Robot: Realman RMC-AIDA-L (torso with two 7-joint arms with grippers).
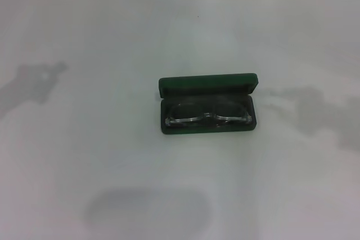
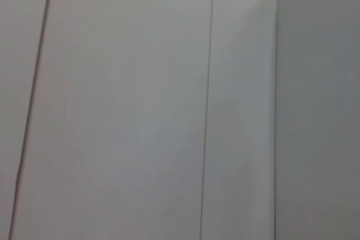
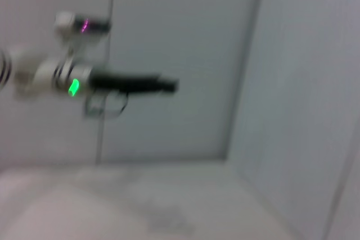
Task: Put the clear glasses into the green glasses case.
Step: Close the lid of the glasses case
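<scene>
The green glasses case (image 1: pixel 208 104) lies open near the middle of the white desk (image 1: pixel 84 155), its long side running left to right in the head view. It is a dark green rectangular clamshell with rounded corners; the lid stands up along the far edge, and the shallow tray, dark green inside, faces upward. The clear glasses (image 1: pixel 209 117) lie inside the tray, fully colourless and transparent, spanning nearly the whole width of the case, their front rim toward the near wall of the tray.
</scene>
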